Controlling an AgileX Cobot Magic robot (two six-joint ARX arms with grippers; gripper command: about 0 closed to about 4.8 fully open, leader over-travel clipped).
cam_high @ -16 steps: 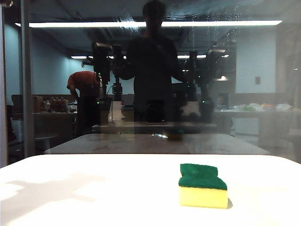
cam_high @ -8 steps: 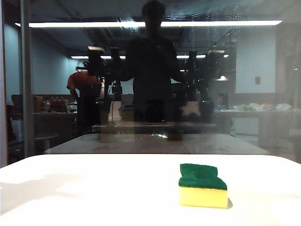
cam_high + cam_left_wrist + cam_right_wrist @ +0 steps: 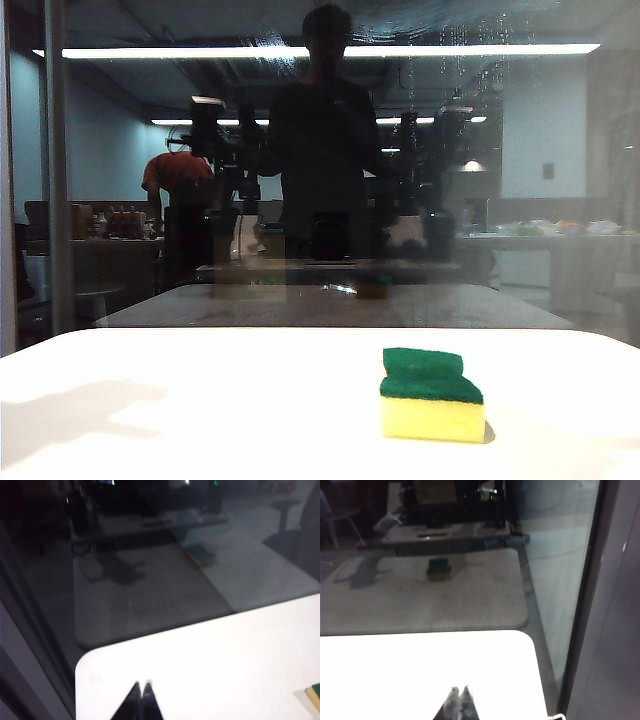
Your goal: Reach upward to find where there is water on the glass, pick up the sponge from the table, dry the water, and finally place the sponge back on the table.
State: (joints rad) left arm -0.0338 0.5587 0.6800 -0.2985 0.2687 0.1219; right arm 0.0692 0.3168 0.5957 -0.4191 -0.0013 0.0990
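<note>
I see the sponge (image 3: 432,394) lying on the white worktop (image 3: 200,400). My left claw (image 3: 141,686) and right claw (image 3: 459,690) hang above it, tips together, empty.

I count one sponge (image 3: 432,394) on one table (image 3: 200,400); one glass (image 3: 560,200) with a frame bar (image 3: 58,170) at each side; two grippers, left (image 3: 141,686) and right (image 3: 459,689), both closed.

The sponge (image 3: 431,394) is the only thing standing on the tabletop (image 3: 200,410), right of centre; bare surface lies open all round it. The glass (image 3: 320,180) walls off the far edge. Left hand (image 3: 141,686) and right hand (image 3: 459,690), tips together, hang over bare corners.
</note>
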